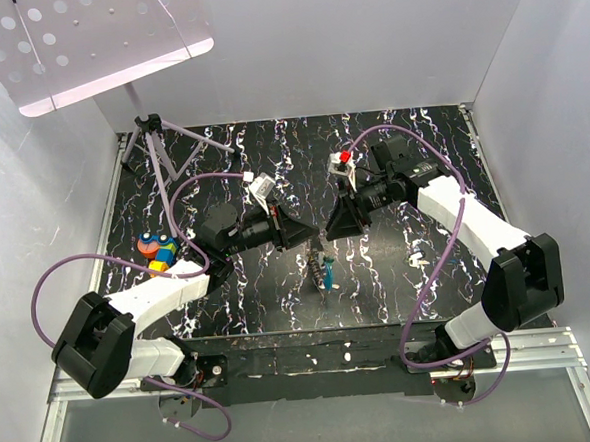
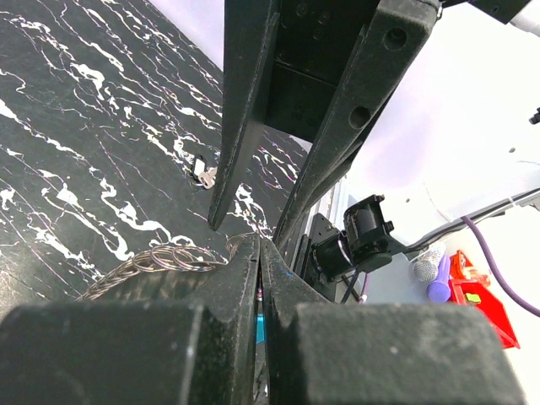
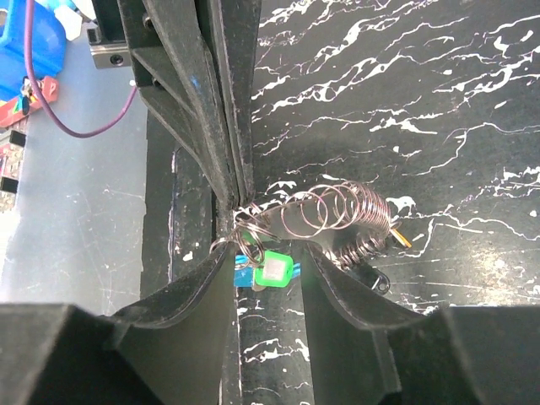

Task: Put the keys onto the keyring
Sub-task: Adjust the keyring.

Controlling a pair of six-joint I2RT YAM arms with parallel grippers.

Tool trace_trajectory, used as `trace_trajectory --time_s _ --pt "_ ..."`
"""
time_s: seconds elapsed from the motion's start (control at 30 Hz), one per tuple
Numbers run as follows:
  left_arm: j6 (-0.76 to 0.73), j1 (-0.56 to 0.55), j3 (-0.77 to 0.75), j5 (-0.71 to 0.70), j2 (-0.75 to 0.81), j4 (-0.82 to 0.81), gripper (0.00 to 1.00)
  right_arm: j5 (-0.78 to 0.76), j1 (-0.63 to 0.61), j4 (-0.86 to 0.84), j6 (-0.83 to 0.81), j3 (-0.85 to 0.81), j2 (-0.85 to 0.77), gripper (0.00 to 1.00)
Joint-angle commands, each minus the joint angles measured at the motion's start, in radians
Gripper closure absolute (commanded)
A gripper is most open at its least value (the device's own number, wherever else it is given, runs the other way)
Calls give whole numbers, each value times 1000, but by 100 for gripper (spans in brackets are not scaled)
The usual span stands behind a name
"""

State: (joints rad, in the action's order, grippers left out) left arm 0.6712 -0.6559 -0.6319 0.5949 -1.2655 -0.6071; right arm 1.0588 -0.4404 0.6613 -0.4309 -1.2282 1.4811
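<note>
Left tool (image 2: 260, 253) pinched shut, fingers meeting at the tips; ring (image 2: 160, 260), coiled wire, runs off left from those tips; right tool (image 2: 249, 229) just ahead, fingers parted, pointing back; marbled worktop (image 2: 76, 152) beneath; small metal piece (image 2: 205, 175) lies beyond.

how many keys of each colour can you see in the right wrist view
green key: 1
blue key: 1
total: 2 clear; a yellow sliver beside the keyring may be a third
</note>
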Motion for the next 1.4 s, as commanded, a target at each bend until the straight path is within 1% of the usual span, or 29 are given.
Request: trace_trajectory --time_s 0.0,0.07,0.2,0.47,0.6,0.77,0.87,1.03,1.2,1.37 --pt "4 6 -3 -9 41 -49 100 47 -1 -68 58 12 -4 56" --pt "-1 7 -5 -12 41 -46 100 56 -3 -66 60 15 -2 58" --pt "-5 6 -3 -24 46 -42 100 89 -7 -62 55 29 -7 59" --pt "-1 7 1 -37 49 -49 100 101 -12 -46 38 42 -7 59" --pt "1 7 5 -55 60 -37 100 92 -11 18 -34 21 -25 54" --pt "39 9 6 -96 66 -13 100 37 6 81 -106 3 -71 50" --pt "67 12 -6 -121 68 19 100 3 9 109 -129 -19 -87 50" --pt "102 12 -37 -130 57 64 100 17 8 107 -132 -13 -87 50" --pt "137 12 -58 -147 49 101 100 7 -20 104 -137 -7 -85 50" --pt "114 10 -77 -115 34 101 100 -28 -29 97 -128 -20 -73 50"
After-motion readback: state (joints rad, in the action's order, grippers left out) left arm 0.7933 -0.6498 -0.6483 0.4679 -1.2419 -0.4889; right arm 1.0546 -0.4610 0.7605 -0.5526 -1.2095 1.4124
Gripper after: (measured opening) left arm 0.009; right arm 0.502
